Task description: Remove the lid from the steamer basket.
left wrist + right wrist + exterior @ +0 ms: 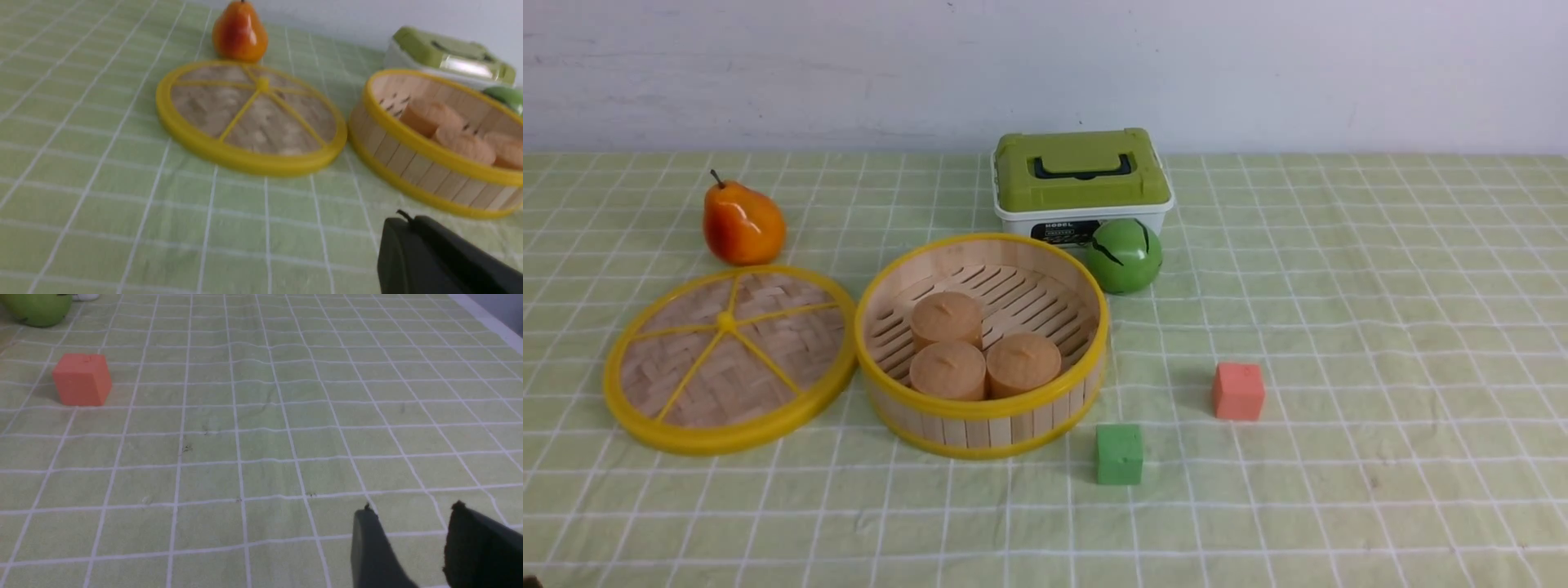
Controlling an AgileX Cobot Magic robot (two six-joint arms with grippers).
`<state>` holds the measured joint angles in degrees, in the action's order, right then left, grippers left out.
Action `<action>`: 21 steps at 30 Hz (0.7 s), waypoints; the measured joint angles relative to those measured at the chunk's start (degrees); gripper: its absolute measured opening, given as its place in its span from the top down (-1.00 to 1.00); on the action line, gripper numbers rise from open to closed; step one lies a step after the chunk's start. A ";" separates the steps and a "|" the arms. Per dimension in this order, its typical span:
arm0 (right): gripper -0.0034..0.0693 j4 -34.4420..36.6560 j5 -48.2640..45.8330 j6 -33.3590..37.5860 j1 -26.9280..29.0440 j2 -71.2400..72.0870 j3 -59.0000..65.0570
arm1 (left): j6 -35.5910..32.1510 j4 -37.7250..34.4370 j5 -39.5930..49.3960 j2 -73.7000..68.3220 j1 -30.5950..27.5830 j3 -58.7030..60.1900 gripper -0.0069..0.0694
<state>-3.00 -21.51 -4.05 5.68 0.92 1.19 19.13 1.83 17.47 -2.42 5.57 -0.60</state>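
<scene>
The lid point(727, 359), a flat woven bamboo disc with a yellow rim, spokes and knob, lies on the tablecloth just left of the steamer basket point(984, 412), its rim close to the basket's. The basket is uncovered and holds three brown buns point(947, 369). In the left wrist view the lid point(251, 116) and basket point(408, 143) lie ahead of my left gripper point(402, 218), which is shut, empty and apart from both. My right gripper point(410, 508) is open and empty over bare cloth. Neither gripper shows in the front view.
An orange pear point(742, 222) stands behind the lid. A white box with a green lid point(1081, 175) and a green ball point(1125, 255) sit behind the basket. A red cube point(1238, 391) and a green cube point(1119, 454) lie to the basket's right.
</scene>
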 joint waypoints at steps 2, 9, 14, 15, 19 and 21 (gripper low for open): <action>0.24 0.00 0.00 0.00 0.00 0.00 0.00 | 0.00 -0.31 0.86 0.97 1.04 0.74 0.85; 0.24 0.00 0.00 0.00 0.00 0.00 0.00 | -5.09 -1.83 4.17 3.04 4.56 2.27 0.85; 0.24 0.00 0.00 0.00 0.00 0.00 0.00 | -8.91 -1.83 4.17 3.04 4.62 2.27 0.85; 0.24 0.00 0.00 0.00 0.00 0.00 0.00 | -9.38 -2.14 4.17 3.04 4.62 2.27 0.85; 0.24 0.00 0.00 0.00 0.00 0.00 0.00 | -9.98 -2.14 4.17 3.04 4.62 2.27 0.85; 0.24 0.00 0.00 0.00 0.00 0.00 0.00 | -10.05 -2.14 4.17 3.04 4.62 2.27 0.85</action>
<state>-3.00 -21.51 -4.05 5.68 0.92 1.19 9.08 -0.30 21.63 0.63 10.19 1.67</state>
